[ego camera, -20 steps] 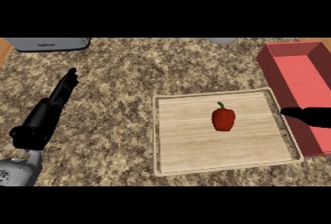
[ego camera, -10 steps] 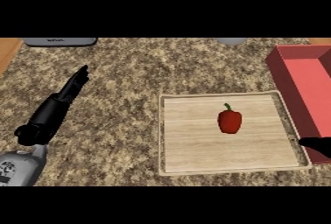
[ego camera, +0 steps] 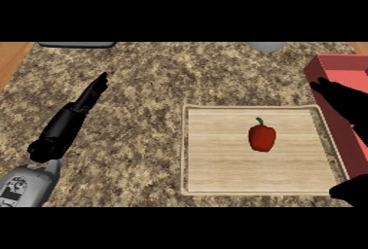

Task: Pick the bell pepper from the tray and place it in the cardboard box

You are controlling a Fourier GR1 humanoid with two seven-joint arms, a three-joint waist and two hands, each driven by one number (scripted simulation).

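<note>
A red bell pepper (ego camera: pixel 262 138) with a green stem lies on the wooden tray (ego camera: pixel 188 151), near its middle. The box (ego camera: pixel 336 72) at the right edge looks red, with raised walls, and is partly cut off by the view. My right hand (ego camera: pixel 343 103) shows at the far right, its straight fingers spread over the tray's right rim and the box's near wall. It is apart from the pepper and holds nothing. Left of the tray, my left hand (ego camera: pixel 70 121) rests open on the counter, fingers pointing away from me.
The speckled stone counter (ego camera: pixel 144 82) stretches between my left hand and the tray. A dark grey flat object (ego camera: pixel 76 44) lies at the back left and a pale round object (ego camera: pixel 266 46) at the back middle. The counter's wooden left edge (ego camera: pixel 10 58) shows.
My right hand has come further into view at the tray's right rim and the box wall, fingers now spread. The pepper and my left hand have stayed put.
</note>
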